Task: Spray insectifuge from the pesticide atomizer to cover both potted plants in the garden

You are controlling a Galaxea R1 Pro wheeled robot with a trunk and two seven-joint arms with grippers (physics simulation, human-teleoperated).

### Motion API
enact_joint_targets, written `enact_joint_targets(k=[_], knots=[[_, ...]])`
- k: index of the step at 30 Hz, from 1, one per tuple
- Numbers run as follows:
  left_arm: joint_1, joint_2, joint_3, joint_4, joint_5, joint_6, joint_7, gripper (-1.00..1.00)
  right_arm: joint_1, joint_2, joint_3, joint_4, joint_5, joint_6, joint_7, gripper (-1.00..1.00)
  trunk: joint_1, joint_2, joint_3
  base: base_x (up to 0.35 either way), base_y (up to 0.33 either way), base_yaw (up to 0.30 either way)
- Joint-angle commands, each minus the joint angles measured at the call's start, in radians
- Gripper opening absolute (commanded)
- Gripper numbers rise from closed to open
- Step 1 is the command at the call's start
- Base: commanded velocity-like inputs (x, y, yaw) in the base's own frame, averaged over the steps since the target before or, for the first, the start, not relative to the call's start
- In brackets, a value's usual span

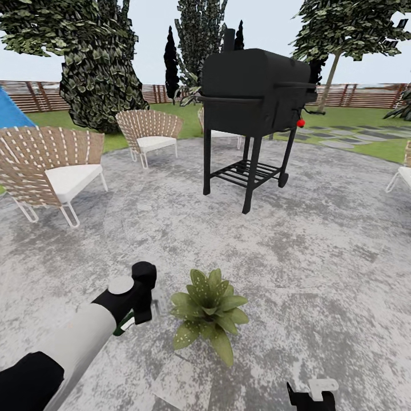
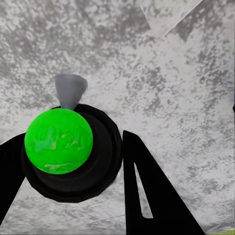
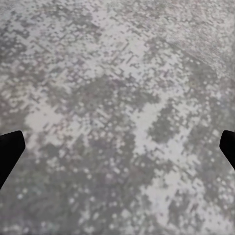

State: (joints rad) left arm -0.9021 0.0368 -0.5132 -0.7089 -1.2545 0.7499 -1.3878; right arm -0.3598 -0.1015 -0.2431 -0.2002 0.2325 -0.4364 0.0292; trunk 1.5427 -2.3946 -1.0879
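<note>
- Left arm (image 1: 74, 342) stretched forward and low from the lower left of the head view, white forearm angled toward the plant.
- Left pincer (image 1: 136, 305) clamped on the green-topped black spray bottle (image 2: 58, 141), its black fingers (image 2: 147, 186) on either side of the bottle's body.
- Bottle just beside the potted plant (image 1: 208, 311), on the plant's left, above the grey paved patio (image 1: 319, 245).
- Right pincer (image 1: 311, 397) low at the bottom edge of the head view, fingertips (image 3: 10, 147) set wide apart over bare paving.
- Black grill (image 1: 254, 91) farther back on the patio; woven chairs (image 1: 54, 165) to the left.
</note>
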Motion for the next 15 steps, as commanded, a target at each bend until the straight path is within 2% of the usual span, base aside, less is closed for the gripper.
enact_joint_targets(k=[1,2,3,5,6,9,15], knots=[[0.0,0.003,-0.004,-0.001,-0.002,0.011,0.003,-1.0,-0.001,0.0,-0.009,0.001,0.008,-0.004,0.003,1.0,0.0,0.0,-0.001,0.0,0.0,0.0],[0.001,0.003,-0.004,-0.001,-0.001,0.011,0.008,-1.0,-0.001,0.0,-0.009,0.001,0.008,-0.004,0.003,1.0,0.0,0.0,-0.001,0.0,0.0,0.0],[0.002,-0.009,0.027,-0.002,0.002,0.011,0.014,-1.0,-0.001,0.0,-0.009,0.001,0.008,-0.004,0.003,1.0,0.0,0.0,-0.001,0.0,0.0,0.0],[0.002,-0.034,0.045,-0.002,0.0,0.011,0.021,-1.0,-0.001,0.0,-0.009,0.001,0.008,-0.004,0.003,1.0,0.0,0.0,-0.001,0.0,0.0,0.0],[0.001,-0.043,0.05,-0.002,0.0,0.011,0.044,-1.0,-0.001,0.0,-0.009,0.001,0.008,-0.003,0.003,1.0,0.0,0.0,-0.001,0.0,0.0,0.0],[0.002,-0.046,0.055,0.004,0.002,0.012,0.098,-1.0,-0.001,0.0,-0.009,0.001,0.008,-0.004,0.005,1.0,0.0,0.0,-0.001,0.033,-0.014,0.0],[0.014,-0.049,0.053,0.064,0.003,0.012,0.103,-1.0,-0.001,0.0,-0.009,0.001,0.008,-0.004,0.005,1.0,0.0,0.0,-0.001,0.156,-0.094,0.0]])
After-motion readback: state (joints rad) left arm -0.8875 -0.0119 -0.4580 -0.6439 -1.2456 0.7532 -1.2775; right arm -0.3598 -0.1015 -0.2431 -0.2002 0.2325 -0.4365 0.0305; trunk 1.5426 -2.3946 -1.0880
